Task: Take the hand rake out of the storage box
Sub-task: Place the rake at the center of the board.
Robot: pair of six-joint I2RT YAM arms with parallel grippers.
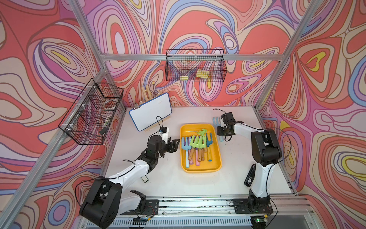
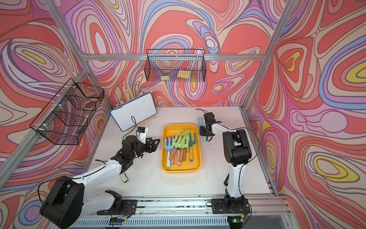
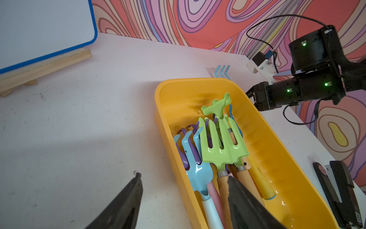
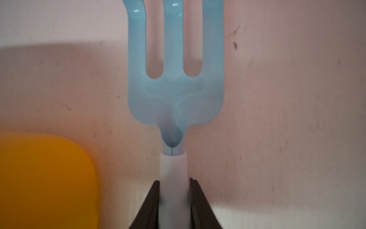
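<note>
Right wrist view: the right gripper (image 4: 173, 183) is clamped on the white handle of a pale blue, three-tined hand rake (image 4: 175, 95). Both dark fingers (image 4: 152, 204) press its sides, with no gap. The tines point away from the camera over the white table (image 4: 287, 119). A rounded corner of the shallow yellow-orange plastic storage box (image 4: 45, 178) sits just beside the handle, and the rake is outside it.

Both top views: the grip itself is hidden under the wrist. Only the tines (image 1: 215, 120) (image 2: 200, 120) and the handle end show, just off the box's far right corner (image 1: 213, 128). Whether the rake rests on the table or hangs above it cannot be told.

Left wrist view: only the blue tine tips (image 3: 222, 70) show beyond the box's far rim (image 3: 198, 80). The left gripper (image 3: 184, 176) is wide open and holds nothing. Both fingers are over the table, just left of the box. The box holds a heap of green, blue and purple rakes (image 3: 219, 146), most with wooden handles.
</note>
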